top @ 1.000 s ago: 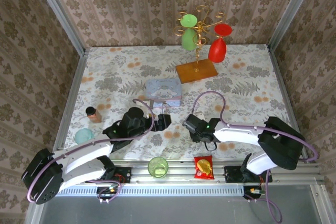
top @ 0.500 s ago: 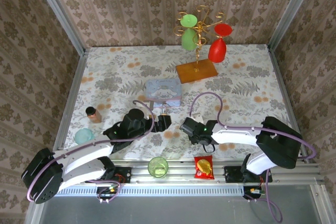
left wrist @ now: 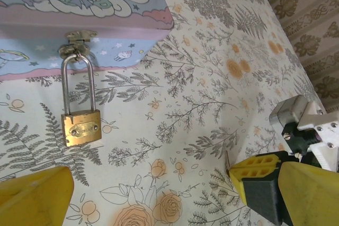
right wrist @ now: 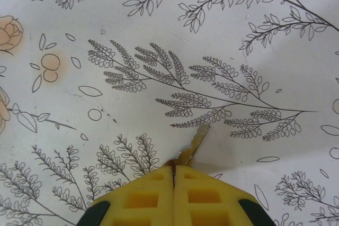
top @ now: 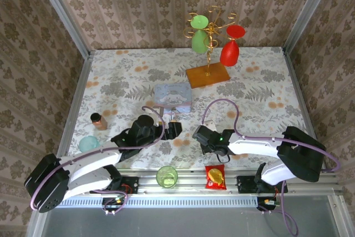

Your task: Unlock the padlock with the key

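Note:
The small brass padlock [left wrist: 80,126] lies flat on the flowered tablecloth. Its pale shackle [left wrist: 77,80] hangs through the hasp of the pale blue tin [left wrist: 79,9]. My left gripper [left wrist: 151,183] is open just short of the padlock, with nothing between its yellow fingers [left wrist: 262,175]. My right gripper [right wrist: 174,175] is shut on the key [right wrist: 195,142]. The key's blade pokes out ahead of the fingertips, low over the cloth. In the top view the left gripper [top: 173,129] and right gripper [top: 199,135] sit close together, in front of the tin [top: 172,96].
A wooden stand [top: 208,74] holding green and red glasses is at the back. A brown bottle [top: 99,120] and a teal bowl [top: 87,144] stand at the left. A green cup [top: 166,176] and an orange-red snack packet [top: 214,176] rest on the near rail.
My right gripper has closed onto the key and shifted slightly on the cloth. The left gripper stays open and has barely moved.

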`<state>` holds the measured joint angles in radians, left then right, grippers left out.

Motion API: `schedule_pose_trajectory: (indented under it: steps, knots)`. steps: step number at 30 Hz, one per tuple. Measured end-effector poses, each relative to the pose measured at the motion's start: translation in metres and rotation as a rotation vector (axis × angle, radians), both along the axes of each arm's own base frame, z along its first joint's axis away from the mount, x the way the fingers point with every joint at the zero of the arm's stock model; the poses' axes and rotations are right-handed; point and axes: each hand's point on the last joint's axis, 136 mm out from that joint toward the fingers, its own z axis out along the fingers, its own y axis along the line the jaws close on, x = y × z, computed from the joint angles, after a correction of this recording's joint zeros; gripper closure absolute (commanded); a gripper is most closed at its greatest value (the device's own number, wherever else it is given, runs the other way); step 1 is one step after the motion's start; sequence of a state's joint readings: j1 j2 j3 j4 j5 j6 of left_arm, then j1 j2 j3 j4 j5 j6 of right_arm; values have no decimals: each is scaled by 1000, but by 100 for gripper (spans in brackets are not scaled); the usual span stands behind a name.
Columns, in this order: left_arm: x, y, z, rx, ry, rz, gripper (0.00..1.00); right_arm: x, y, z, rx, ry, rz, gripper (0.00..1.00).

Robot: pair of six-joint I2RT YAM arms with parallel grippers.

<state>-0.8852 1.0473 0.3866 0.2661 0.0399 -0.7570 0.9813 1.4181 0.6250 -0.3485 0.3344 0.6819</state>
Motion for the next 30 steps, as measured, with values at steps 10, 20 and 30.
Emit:
schedule_pose_trajectory:
  steps: [10,20,30]
  knots:
    - [-7,-28,19,-80,-6,-45,0,1,6,59,113,-145,153,100]
    - [-15,-69,51,-222,4,-112,17,-11,21,138,344,-387,386,100]
    - [-29,-101,30,-259,98,-198,22,-17,34,145,367,-427,491,100]
